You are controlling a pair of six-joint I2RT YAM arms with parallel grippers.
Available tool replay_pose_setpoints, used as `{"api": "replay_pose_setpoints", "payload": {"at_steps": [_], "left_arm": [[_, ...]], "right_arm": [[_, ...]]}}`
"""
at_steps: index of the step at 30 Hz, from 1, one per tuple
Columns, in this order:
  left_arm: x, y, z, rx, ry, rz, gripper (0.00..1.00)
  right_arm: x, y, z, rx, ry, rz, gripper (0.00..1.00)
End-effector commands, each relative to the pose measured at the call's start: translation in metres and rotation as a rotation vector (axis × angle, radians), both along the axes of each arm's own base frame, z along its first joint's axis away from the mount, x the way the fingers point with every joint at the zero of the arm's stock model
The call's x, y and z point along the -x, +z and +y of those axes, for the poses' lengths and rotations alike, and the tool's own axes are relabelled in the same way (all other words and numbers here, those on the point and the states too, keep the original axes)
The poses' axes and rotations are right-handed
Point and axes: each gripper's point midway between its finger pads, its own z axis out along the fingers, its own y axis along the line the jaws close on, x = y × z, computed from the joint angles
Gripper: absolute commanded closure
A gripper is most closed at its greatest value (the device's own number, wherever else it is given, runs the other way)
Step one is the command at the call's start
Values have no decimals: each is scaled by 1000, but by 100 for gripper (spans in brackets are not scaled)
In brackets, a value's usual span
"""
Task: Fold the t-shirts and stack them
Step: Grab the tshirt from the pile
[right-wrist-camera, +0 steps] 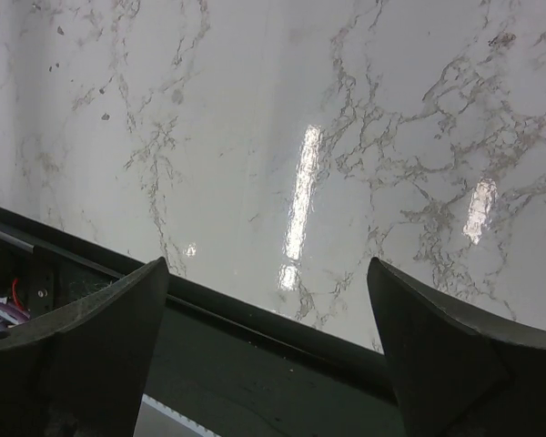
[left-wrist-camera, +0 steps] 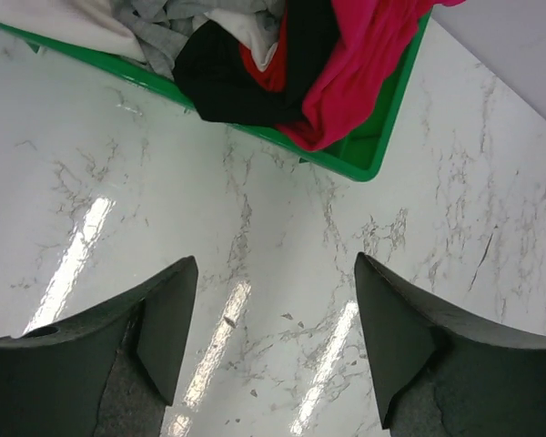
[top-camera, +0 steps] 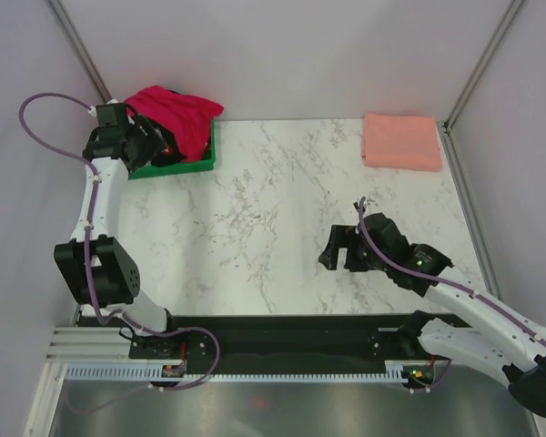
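A crimson red t-shirt point(top-camera: 177, 114) lies crumpled on top of other clothes in a green bin point(top-camera: 205, 162) at the back left; it also shows in the left wrist view point(left-wrist-camera: 364, 64). A pale salmon pink t-shirt point(top-camera: 400, 141) lies folded flat at the back right. My left gripper point(top-camera: 155, 146) is open and empty, just in front of the bin; its jaws stand wide over bare marble point(left-wrist-camera: 273, 300). My right gripper point(top-camera: 338, 248) is open and empty, low over the table right of centre, well in front of the pink shirt.
The bin also holds black point(left-wrist-camera: 227, 82), grey and white clothes. The marble table's near edge and a black rail point(right-wrist-camera: 282, 355) lie under my right gripper. Metal corner posts stand behind the bin and beside the pink shirt.
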Motion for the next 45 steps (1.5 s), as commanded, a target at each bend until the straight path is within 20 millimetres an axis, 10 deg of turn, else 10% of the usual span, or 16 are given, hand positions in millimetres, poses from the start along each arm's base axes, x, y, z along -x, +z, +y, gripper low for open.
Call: {"api": "replay_pose_setpoints", "payload": {"at_steps": [1, 14, 23, 45], "left_arm": [[-16, 19, -12, 12, -70, -97, 22], [-84, 65, -45, -59, -151, -241, 21], [-144, 18, -59, -121, -65, -146, 25], [-177, -46, -15, -225, 72, -61, 27]], "right_arm": [[6, -9, -1, 0, -7, 36, 2], [4, -72, -1, -4, -24, 35, 2], [3, -113, -6, 25, -39, 34, 2], [4, -158, 0, 91, 2, 125, 2]]}}
